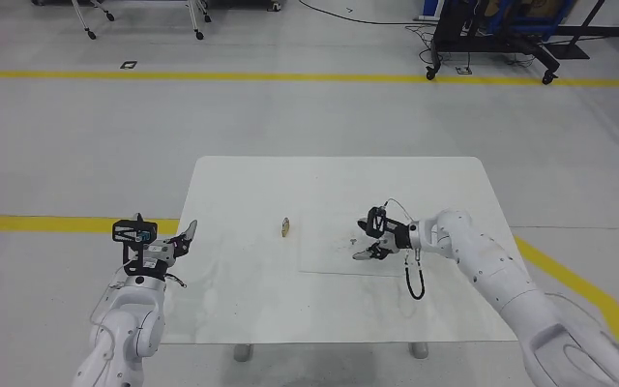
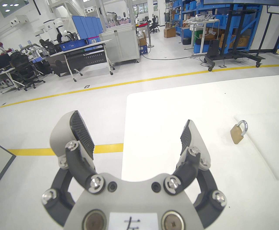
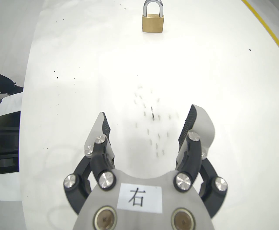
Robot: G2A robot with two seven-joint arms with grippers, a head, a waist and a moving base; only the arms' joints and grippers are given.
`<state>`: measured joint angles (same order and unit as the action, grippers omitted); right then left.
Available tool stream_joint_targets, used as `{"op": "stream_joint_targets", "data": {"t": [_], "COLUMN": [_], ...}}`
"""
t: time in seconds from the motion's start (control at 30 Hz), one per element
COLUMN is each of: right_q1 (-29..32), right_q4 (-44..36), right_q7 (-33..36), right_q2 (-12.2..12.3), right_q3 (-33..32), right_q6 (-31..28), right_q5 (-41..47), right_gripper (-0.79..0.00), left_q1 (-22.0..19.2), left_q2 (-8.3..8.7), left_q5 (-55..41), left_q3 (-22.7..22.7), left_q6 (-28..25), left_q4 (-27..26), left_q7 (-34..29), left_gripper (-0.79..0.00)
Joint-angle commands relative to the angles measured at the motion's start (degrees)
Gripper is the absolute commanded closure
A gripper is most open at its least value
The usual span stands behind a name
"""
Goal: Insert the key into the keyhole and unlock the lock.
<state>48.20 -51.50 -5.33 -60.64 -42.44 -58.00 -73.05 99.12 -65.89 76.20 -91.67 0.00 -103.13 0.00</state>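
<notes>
A brass padlock (image 1: 285, 227) with a silver shackle lies near the middle of the white table (image 1: 290, 184); it also appears as the padlock (image 2: 238, 132) and the padlock (image 3: 152, 20). A small thin key (image 3: 153, 113) lies on the table just ahead of my right gripper (image 3: 148, 122), which is open with nothing between its fingers. In the top view the right gripper (image 1: 366, 240) hovers low over the table to the right of the padlock. My left gripper (image 2: 137, 130) is open and empty at the table's left edge, seen from above as the left gripper (image 1: 184, 240).
The table surface (image 3: 196, 76) bears small dark specks and scuff marks around the key. A yellow floor line (image 1: 58, 223) runs beside the table. Shelving and carts (image 2: 218, 32) stand far off in the room.
</notes>
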Motion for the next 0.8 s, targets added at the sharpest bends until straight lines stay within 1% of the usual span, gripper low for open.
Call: {"op": "stream_joint_targets", "data": {"t": [0.0,0.03,0.07,0.17,0.27,0.33,0.53,0.63,0.77], "right_q1": [-1.71,-2.52,-3.26,-5.21,-6.92,-7.86,-10.32,-11.31,-12.38], "right_q4": [1.61,2.38,3.01,4.64,6.16,7.04,9.56,10.73,11.99], "right_q7": [-3.60,-4.86,-6.08,-9.32,-11.73,-12.94,-14.11,-14.14,-13.69], "right_q2": [0.37,0.50,0.58,0.69,0.62,0.43,-0.69,-1.41,-2.46], "right_q3": [3.33,4.76,6.12,9.78,12.80,14.60,18.99,20.58,22.29], "right_q6": [0.00,0.00,0.00,0.00,0.00,0.00,0.00,0.00,0.00], "right_q5": [-0.51,-0.80,-1.00,-1.37,-1.54,-1.35,0.02,0.88,1.86], "right_gripper": [-0.511,-0.453,-0.413,-0.348,-0.323,-0.323,-0.323,-0.311,-0.265], "left_q1": [0.00,0.00,0.00,0.00,0.00,0.00,0.00,0.00,0.00], "left_q2": [0.00,0.00,0.00,0.00,0.00,0.00,0.00,0.00,0.00], "left_q5": [0.00,0.00,0.00,0.00,0.00,0.00,0.00,0.00,0.00], "left_q3": [0.00,0.00,0.00,0.00,0.00,0.00,0.00,0.00,0.00], "left_q6": [0.00,0.00,0.00,0.00,0.00,0.00,0.00,0.00,0.00], "left_q4": [0.00,0.00,0.00,0.00,0.00,0.00,0.00,0.00,0.00], "left_q7": [0.00,0.00,0.00,0.00,0.00,0.00,0.00,0.00,0.00], "left_gripper": [-0.785,-0.785,-0.785,-0.785,-0.785,-0.785,-0.785,-0.785,-0.785]}}
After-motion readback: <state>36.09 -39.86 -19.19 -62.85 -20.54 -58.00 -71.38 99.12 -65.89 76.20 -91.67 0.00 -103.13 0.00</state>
